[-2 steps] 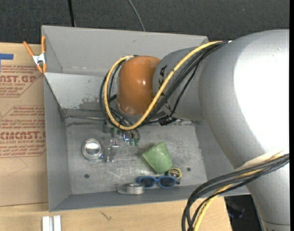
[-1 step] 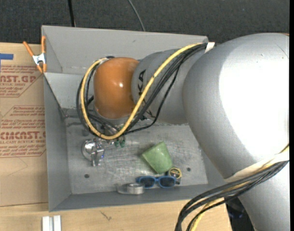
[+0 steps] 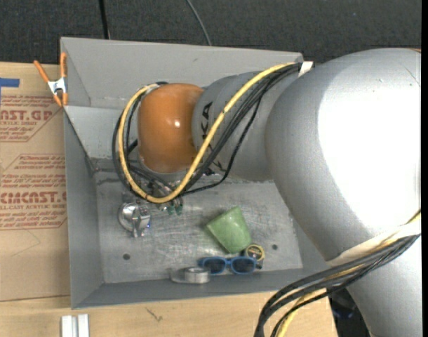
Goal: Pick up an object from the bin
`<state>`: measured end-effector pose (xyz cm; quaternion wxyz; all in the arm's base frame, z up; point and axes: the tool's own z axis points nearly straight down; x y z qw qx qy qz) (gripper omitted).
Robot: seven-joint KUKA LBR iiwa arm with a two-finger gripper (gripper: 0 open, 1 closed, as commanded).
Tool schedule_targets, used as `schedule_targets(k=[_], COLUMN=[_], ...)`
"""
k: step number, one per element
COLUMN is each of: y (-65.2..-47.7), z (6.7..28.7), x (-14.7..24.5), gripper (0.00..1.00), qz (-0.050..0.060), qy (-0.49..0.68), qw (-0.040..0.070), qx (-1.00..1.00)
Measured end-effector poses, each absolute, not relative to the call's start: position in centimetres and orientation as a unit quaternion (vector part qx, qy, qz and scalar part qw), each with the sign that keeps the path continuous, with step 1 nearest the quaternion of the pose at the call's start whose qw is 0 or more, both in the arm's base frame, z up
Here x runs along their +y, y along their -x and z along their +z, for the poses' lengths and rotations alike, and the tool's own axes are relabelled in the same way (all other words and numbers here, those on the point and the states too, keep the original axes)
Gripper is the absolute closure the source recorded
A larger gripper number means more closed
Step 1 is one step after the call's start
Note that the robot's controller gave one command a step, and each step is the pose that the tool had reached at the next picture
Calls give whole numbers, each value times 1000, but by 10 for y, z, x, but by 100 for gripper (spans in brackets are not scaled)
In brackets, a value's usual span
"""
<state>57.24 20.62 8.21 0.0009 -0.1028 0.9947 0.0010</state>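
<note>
Left of centre, beside your gripper (image 3: pixel 156 196) (open or closed, you cannot tell), lies a small shiny silver metal piece (image 3: pixel 133 217).

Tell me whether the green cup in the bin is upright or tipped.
Tipped: the green cup lies on its side, its long side flat on the floor, just above the blue sunglasses.

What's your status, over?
Gripper low in bin, view-left, beside shiny metal piece. Green cup, blue sunglasses, grey disc nearer front. Nothing blocking.
</note>
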Motion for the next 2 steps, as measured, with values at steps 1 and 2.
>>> schedule_targets(k=[1, 2], y=[-581, -589], z=[193, 261], x=[206, 209], gripper=[100, 100], qz=[1, 1], qy=[119, 145], qw=[6, 6], qx=[993, 989])
